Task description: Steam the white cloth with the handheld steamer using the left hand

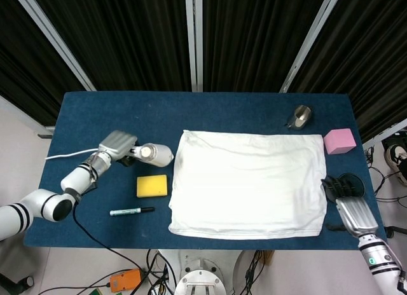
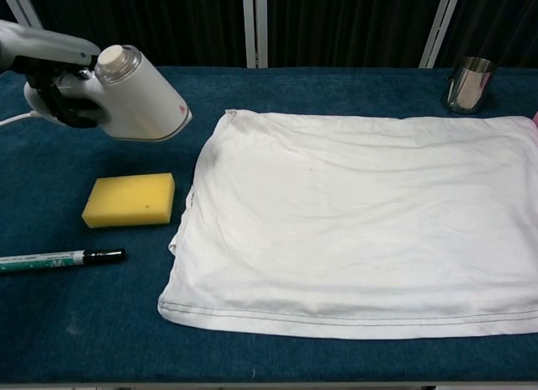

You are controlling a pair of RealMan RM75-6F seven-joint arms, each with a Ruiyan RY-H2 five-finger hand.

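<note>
Head view looks straight down on a blue worktop point(image 1: 254, 107) with the white cloth point(image 1: 248, 184) spread flat over its middle and right, a little rumpled, its hemmed edge toward the near side. The left robot hand point(image 1: 111, 150) sits out to the left of the cloth, wrapped around the handle of the handheld steamer point(image 1: 152, 154); the steamer's rounded white body points toward the cloth's upper left corner and stops just short of it, not over the fabric. From the chest view the steamer point(image 2: 139, 96) is plainly off the worktop, tilted with its flat face angled down and toward the cloth point(image 2: 361, 222), dark fingers point(image 2: 63, 108) closed about the grip behind it. A white cord trails off from the steamer to the left edge. Just below the steamer lies a yellow sponge point(image 2: 129, 199), beside the cloth's left edge without touching it, and nearer still a marker pen point(image 2: 59, 259) lying lengthwise. The right robot hand point(image 1: 346, 196) hovers at the cloth's right edge, dark fingers open above it, not pinching the fabric. A metal cup point(image 1: 300, 116) stands beyond the cloth's far right corner, with a pink block point(image 1: 339, 140) just off that corner.
</note>
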